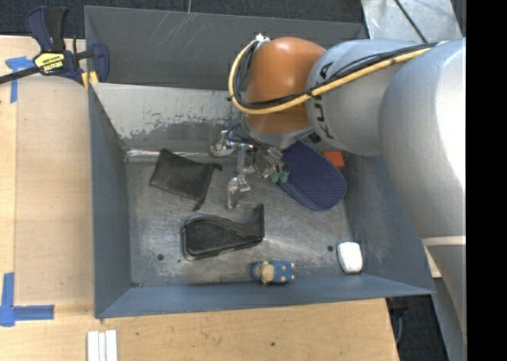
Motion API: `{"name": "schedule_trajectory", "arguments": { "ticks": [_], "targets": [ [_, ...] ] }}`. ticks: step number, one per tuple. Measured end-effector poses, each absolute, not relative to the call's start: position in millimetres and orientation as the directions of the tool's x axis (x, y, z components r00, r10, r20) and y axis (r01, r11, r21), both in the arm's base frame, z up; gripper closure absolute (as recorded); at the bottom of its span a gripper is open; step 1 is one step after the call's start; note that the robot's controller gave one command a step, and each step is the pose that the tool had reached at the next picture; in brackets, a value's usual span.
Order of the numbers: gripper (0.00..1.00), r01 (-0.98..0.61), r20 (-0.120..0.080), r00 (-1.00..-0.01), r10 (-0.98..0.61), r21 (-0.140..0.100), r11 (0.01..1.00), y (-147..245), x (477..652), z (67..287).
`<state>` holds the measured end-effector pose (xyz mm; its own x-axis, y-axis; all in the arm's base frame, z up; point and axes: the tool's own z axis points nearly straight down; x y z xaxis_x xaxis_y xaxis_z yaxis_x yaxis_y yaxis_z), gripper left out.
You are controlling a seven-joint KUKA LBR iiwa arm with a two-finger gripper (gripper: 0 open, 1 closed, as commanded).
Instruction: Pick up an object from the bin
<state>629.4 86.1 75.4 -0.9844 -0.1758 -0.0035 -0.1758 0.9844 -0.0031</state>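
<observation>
1. While the arm reaches in from the right, its gripper hangs low over the middle of the bin. It is above bare floor between three things: a black flat sheet just to its left, a blue oval pad just to its right, and a black curved piece just below it in the view.
2. Whether the gripper is open or closed I cannot tell, because the metal parts at its tip overlap from this angle. Nothing shows clearly held in it.
3. The black curved piece lies in the lower middle of the bin floor, its upturned end nearest the gripper's tip. I take it as the likeliest thing to pick.
4. It looks like a moulded or padded shell: probably light, somewhat flexible, with a matte, textured face that should not slip easily.
5. The best hold seems to be the raised end, which stands clear of the floor and offers two opposite faces. The broad, low body lies too flat to pinch — a squeeze there may only bend it.
6. A small white block and a blue-and-yellow figure lie well apart, near the front wall.
</observation>
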Motion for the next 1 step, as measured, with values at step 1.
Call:
{"name": "schedule_trajectory", "arguments": {
  "ticks": [1],
  "targets": [
    [1.00, -0.173, -0.029, -0.984, -0.173, -0.001, 0.985, 87.6, 633.9, 78.8]
  ]
}}
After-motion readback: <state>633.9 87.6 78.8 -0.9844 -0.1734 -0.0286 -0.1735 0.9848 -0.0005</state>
